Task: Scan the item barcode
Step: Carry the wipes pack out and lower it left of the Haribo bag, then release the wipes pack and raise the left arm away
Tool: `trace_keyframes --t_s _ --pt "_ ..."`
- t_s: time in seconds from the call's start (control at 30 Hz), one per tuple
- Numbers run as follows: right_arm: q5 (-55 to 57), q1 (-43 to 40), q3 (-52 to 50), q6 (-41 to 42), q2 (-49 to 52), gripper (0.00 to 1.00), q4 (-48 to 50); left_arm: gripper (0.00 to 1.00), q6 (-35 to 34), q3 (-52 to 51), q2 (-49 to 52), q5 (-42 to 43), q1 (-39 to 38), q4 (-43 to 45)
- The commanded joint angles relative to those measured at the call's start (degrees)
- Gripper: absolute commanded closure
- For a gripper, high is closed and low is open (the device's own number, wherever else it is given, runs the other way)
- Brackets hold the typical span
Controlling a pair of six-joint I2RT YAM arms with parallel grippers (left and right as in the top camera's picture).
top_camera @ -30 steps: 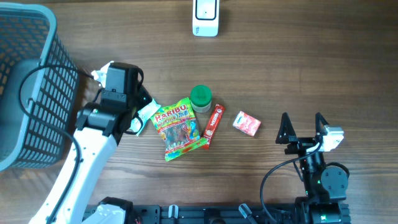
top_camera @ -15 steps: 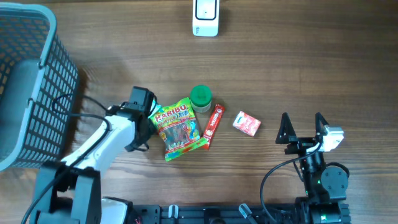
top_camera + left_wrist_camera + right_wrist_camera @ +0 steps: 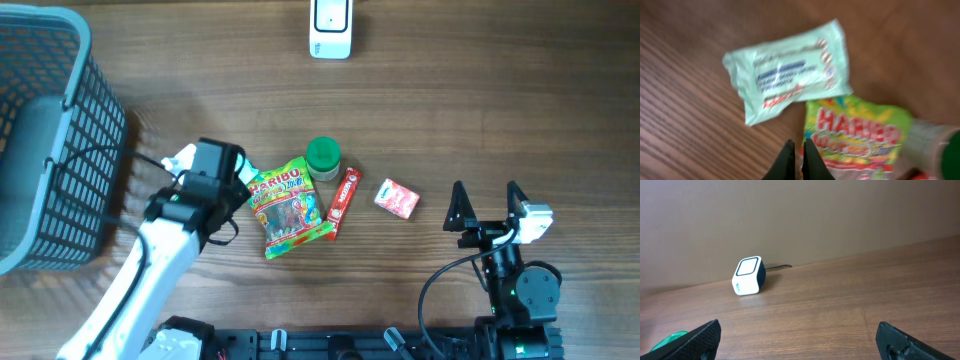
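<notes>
Several items lie mid-table: a Haribo bag [image 3: 290, 205], a green-lidded jar [image 3: 322, 157], a red stick pack [image 3: 343, 198] and a small pink box [image 3: 397, 198]. A mint-green tissue pack [image 3: 790, 70] lies just left of the Haribo bag [image 3: 860, 132]; from overhead my left wrist mostly hides it. My left gripper [image 3: 795, 146] is shut with nothing in it, hovering at the bag's left edge near the tissue pack. The white scanner [image 3: 331, 28] stands at the far edge and also shows in the right wrist view [image 3: 748, 276]. My right gripper [image 3: 487, 195] rests open near the front right, empty [image 3: 799, 330].
A grey mesh basket [image 3: 40, 150] fills the left side of the table, close behind my left arm. Bare wood lies between the scanner and the items, and around my right gripper.
My left arm has come lower and a little toward the front beside the Haribo bag, its wrist now above the tissue pack. The right arm and all items have stayed put.
</notes>
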Motion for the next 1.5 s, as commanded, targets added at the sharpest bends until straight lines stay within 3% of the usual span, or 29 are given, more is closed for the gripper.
trace_keyframes --t_s 0.0,0.27,0.53,0.73,0.87,0.9,0.93,0.97,1.23,1.33,1.47 --pt "0.8 0.3 -0.1 0.1 -0.2 0.00 0.3 0.96 1.2 0.7 -1.2 -4.3 2.3 0.1" --pt "0.8 0.3 -0.1 0.1 -0.2 0.00 0.3 0.96 1.4 0.5 11.0 -4.1 6.9 4.0" --pt "0.8 0.3 -0.1 0.1 -0.2 0.00 0.3 0.96 1.4 0.5 24.9 6.4 6.2 8.2" --pt "0.8 0.3 -0.1 0.1 -0.2 0.00 0.3 0.96 5.5 1.0 21.3 4.6 5.4 6.9" --pt "0.8 0.3 -0.1 0.1 -0.2 0.00 0.3 0.96 5.6 4.3 12.9 1.1 5.4 2.5" --pt "0.8 0.3 -0.1 0.1 -0.2 0.00 0.3 0.76 6.6 6.7 8.4 -0.5 5.4 0.9" --pt "0.8 0.3 -0.1 0.1 -0.2 0.00 0.3 0.46 7.5 8.2 5.7 -1.1 5.4 0.5" --pt "0.8 0.3 -0.1 0.1 -0.2 0.00 0.3 0.00 8.7 9.8 3.0 -1.6 5.4 0.5" --pt "0.5 0.3 -0.1 0.4 -0.2 0.00 0.3 0.00 15.7 21.7 -12.9 -3.7 5.4 11.7" --pt "-1.1 0.3 -0.1 5.4 -0.2 0.00 0.2 0.00 19.6 24.0 -15.7 -5.9 5.4 16.8" --pt "-23.1 0.3 0.7 11.8 -0.2 0.00 3.1 0.00 23.1 27.2 -18.5 -11.5 5.4 18.5"
